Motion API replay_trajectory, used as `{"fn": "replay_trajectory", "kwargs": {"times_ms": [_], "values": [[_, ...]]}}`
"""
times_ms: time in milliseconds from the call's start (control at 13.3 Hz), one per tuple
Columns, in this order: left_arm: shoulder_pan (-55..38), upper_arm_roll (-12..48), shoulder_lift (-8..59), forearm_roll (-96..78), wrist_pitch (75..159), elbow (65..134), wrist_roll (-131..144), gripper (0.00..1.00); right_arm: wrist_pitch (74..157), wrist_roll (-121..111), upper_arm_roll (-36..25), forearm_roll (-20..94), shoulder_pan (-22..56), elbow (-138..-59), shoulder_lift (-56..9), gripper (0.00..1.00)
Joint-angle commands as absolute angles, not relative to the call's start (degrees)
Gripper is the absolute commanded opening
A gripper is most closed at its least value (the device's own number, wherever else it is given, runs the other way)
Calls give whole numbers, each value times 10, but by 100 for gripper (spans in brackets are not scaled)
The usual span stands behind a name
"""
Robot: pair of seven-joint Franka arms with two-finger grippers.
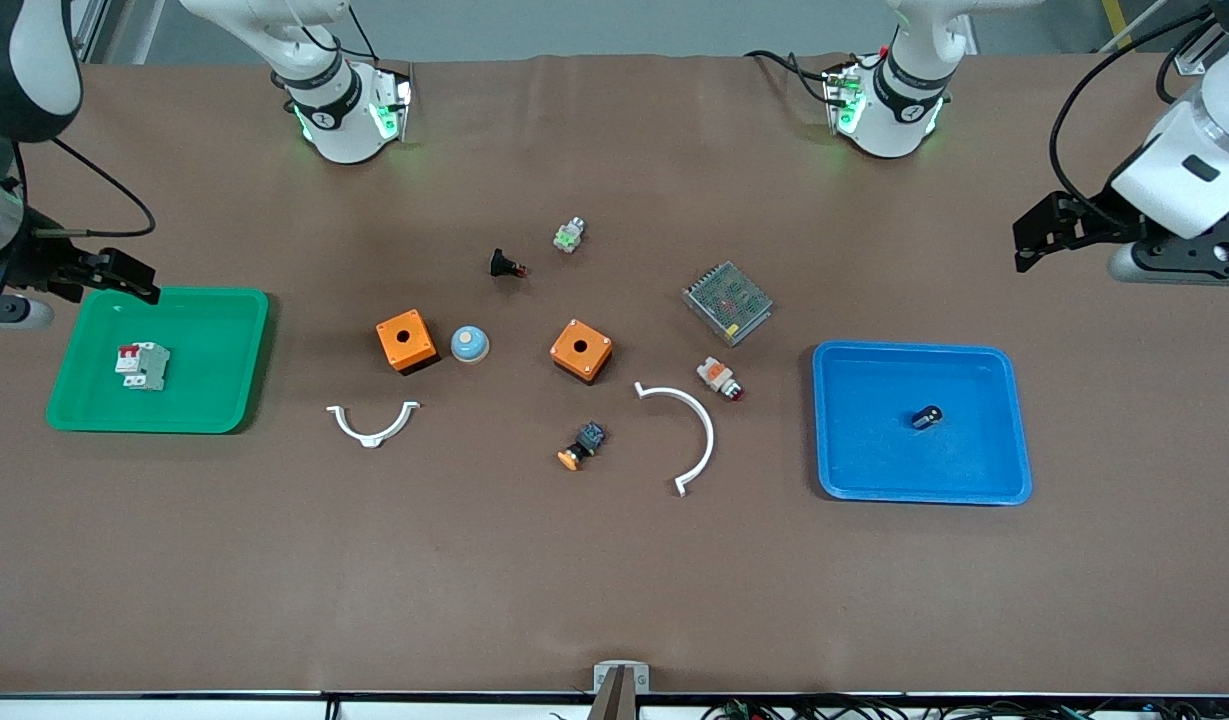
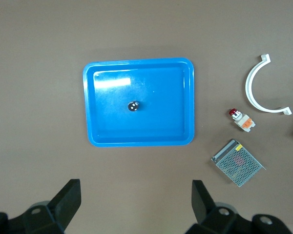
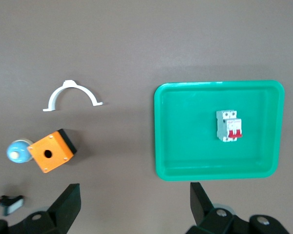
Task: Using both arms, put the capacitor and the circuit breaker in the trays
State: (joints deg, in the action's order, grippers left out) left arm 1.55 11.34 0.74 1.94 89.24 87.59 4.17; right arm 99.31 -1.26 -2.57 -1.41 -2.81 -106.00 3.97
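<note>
Black push-button (image 3: pixel 9 202) and both grippers' fingers (image 2: pixel 68 200) run off frame

No readable text, labels or numbers anywhere. The circuit breaker (image 3: pixel 228 126) and the metal mesh box (image 1: pixel 727 302) may carry markings, but they're too small to make out.

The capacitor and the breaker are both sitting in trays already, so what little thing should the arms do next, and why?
Probably nothing more than hold back, clear of the trays. The capacitor lies in the blue tray, the circuit breaker in the green tray. The left gripper and right gripper are both open, raised and holding nothing.
</note>
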Motion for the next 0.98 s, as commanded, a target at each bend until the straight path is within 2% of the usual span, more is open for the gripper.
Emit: {"fn": "replay_trajectory", "kwargs": {"times_ms": [0, 376, 677, 902], "values": [[21, 117, -4, 11, 887, 879, 40, 100, 953, 28, -30, -8, -4, -1016, 34, 99], [24, 116, -6, 10, 880, 878, 38, 100, 958, 25, -33, -7, -9, -973, 25, 100], [25, 113, -2, 10, 878, 866, 39, 100, 960, 24, -33, -7, -11, -875, -48, 100], [25, 111, -2, 9, 870, 865, 37, 100, 961, 23, -34, -9, -11, -865, -52, 100]]}}
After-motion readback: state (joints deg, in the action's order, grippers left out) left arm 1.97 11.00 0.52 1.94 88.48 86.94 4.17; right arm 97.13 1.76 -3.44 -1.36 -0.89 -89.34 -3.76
